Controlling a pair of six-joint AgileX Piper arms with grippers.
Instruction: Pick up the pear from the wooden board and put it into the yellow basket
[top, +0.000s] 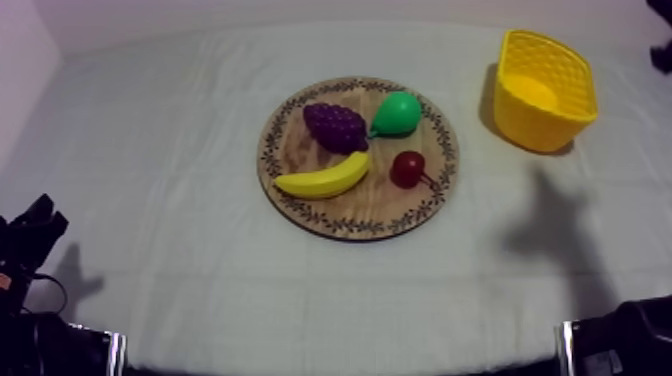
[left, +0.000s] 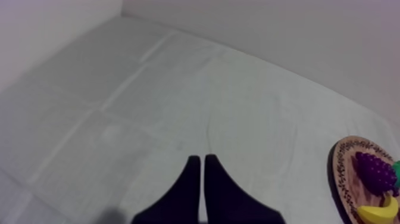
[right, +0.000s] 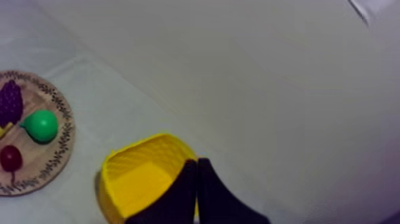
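The green pear (top: 397, 113) lies on the far right part of the round wooden board (top: 370, 205), next to the purple grapes (top: 335, 126). The yellow basket (top: 543, 90) stands at the table's far right with nothing in it. My right gripper (right: 197, 161) hangs shut off to the right of the basket, with the pear (right: 41, 126) well off to its side on the board (right: 62, 143). My left gripper (left: 199, 158) is shut over bare cloth, low at the table's left (top: 40, 218), far from the board (left: 340, 173).
A banana (top: 322, 178) and a small red fruit (top: 407, 168) share the board's near half. A black part of my right arm (top: 661, 55) shows at the far right edge beyond the basket. Bare cloth lies between board and basket.
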